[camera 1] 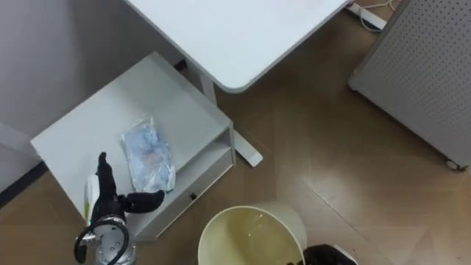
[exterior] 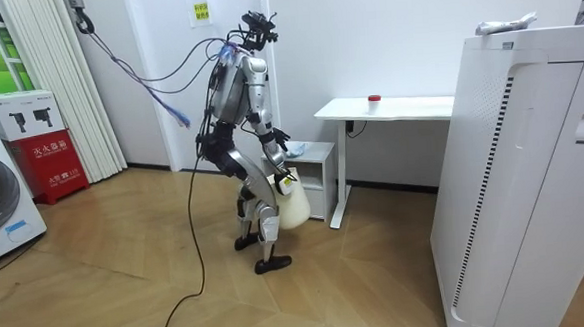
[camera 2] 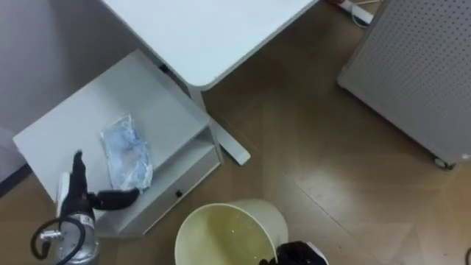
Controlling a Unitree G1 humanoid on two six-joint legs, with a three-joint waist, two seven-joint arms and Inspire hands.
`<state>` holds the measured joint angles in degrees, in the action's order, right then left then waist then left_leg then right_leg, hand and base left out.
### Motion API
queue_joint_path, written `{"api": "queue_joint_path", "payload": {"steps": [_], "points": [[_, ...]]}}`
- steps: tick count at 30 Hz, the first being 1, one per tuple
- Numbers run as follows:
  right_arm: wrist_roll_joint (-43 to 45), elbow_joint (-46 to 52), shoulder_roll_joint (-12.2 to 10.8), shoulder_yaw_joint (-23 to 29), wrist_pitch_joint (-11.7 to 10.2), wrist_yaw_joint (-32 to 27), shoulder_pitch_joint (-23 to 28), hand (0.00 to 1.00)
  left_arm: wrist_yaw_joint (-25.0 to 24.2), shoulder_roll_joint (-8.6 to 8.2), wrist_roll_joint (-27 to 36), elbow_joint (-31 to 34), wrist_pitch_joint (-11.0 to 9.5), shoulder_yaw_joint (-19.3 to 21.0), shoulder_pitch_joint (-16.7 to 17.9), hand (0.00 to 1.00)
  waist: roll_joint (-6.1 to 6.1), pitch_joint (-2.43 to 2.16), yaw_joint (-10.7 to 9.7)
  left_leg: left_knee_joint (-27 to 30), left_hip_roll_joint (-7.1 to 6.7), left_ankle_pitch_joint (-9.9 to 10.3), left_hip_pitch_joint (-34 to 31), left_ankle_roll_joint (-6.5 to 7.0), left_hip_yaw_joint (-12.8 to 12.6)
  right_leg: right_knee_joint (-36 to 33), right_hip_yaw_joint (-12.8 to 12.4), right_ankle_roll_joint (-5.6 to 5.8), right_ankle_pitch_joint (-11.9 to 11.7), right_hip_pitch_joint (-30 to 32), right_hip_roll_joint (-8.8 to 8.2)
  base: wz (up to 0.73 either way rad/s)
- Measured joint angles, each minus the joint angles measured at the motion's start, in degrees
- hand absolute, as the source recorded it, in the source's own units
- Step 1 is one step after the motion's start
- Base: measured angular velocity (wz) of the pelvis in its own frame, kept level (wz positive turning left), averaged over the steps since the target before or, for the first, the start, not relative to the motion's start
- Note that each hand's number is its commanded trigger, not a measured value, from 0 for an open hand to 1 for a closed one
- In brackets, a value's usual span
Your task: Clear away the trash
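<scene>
Wrapper (camera 1: 149,154) just beside left robot hand (camera 1: 112,202)

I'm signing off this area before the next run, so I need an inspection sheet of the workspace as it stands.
Surface: low white cabinet, top bare apart from one wrapper.
Job's things: crumpled plastic wrapper lies on the cabinet top near its front edge; pale yellow bin is close in front of the robot and looks empty inside.
Clutter: small red object on the white desk.
Hands: left hand open at the wrapper's near end, contact unclear; right hand at the bin's near side.
Cables: pale cable on the floor beside the desk's far foot.
Surroundings: perforated white unit to the right; wood floor.
</scene>
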<state>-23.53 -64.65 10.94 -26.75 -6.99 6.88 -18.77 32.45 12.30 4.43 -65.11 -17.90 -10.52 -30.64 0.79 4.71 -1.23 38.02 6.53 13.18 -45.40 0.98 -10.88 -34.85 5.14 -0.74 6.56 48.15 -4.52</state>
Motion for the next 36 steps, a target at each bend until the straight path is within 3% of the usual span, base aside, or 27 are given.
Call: {"api": "queue_joint_path", "payload": {"steps": [3,6,8,16,22,25,27,28,36], "points": [[-0.71,0.08,0.01,-1.47,0.36,0.14,-0.29,1.0,1.56,0.29,-0.08,-0.01,-0.08,-1.4,-0.35,0.0,-0.01,0.05,-0.09,0.79,0.76,0.98,-0.15,-0.19,-0.27,0.05,0.04,-0.11,0.07,0.06,0.58,-0.16],[-0.72,0.4,-0.08,-1.94,0.53,0.15,-0.63,1.0,3.25,0.43,-0.28,-0.03,-0.07,-2.65,-0.74,0.0,-0.03,0.12,-1.07,1.22,0.8,1.19,-0.74,-0.2,-0.1,-0.4,0.24,-0.18,0.23,0.54,0.54,0.0],[-0.72,0.7,-0.12,-2.56,0.64,0.14,-1.15,1.0,3.8,1.0,-0.79,-0.03,-0.07,-3.5,-0.96,0.0,-0.04,0.54,-1.56,1.77,0.85,1.54,-1.22,-0.17,-0.1,-0.9,0.2,-0.21,0.37,1.03,0.54,-0.02],[-0.74,2.09,-0.09,-2.97,0.79,0.05,-1.31,1.0,7.14,2.09,-2.98,-0.03,-0.04,-4.54,-1.72,0.0,0.26,0.77,-1.8,2.72,1.18,1.89,-3.85,0.08,-0.09,-1.05,0.41,-0.16,0.41,3.34,0.57,0.0],[-0.79,3.13,0.11,-3.58,1.21,0.19,-1.27,1.0,8.62,2.9,-10.85,-0.29,0.56,-5.62,-2.79,0.0,0.28,0.79,-1.83,3.54,1.1,2.0,-5.59,0.16,0.01,-1.8,0.29,-0.14,0.4,5.06,0.56,0.0],[-0.75,3.83,0.21,-3.6,2.09,0.25,-1.29,1.0,8.39,2.9,-13.86,-1.43,2.2,-6.66,-3.62,0.0,0.28,0.79,-1.84,3.52,1.12,2.11,-5.73,0.18,0.08,-1.79,0.39,-0.13,0.41,5.08,0.55,0.0],[-0.81,4.23,0.28,-3.62,2.62,0.26,-1.29,1.0,7.92,2.9,-14.27,-1.53,3.12,-6.69,-3.81,0.81,0.28,0.79,-1.85,3.53,1.15,2.21,-5.77,0.24,0.08,-1.83,0.43,-0.12,0.42,5.07,0.53,0.0],[-0.84,4.31,0.28,-3.61,2.87,0.35,-1.36,1.0,7.56,2.95,-15.04,-1.56,3.93,-6.67,-3.86,1.0,0.27,0.79,-1.87,3.59,1.16,2.23,-5.77,0.27,0.05,-1.88,0.42,-0.11,0.42,5.05,0.51,0.0],[-1.23,4.37,0.61,-3.57,3.5,1.91,-1.27,1.0,5.15,3.19,-22.35,-4.21,7.67,-10.21,-3.54,1.0,0.19,0.84,-2.27,3.59,1.16,2.24,-5.76,0.3,-0.07,-1.78,0.41,-0.07,0.42,5.02,0.5,0.0]]}}
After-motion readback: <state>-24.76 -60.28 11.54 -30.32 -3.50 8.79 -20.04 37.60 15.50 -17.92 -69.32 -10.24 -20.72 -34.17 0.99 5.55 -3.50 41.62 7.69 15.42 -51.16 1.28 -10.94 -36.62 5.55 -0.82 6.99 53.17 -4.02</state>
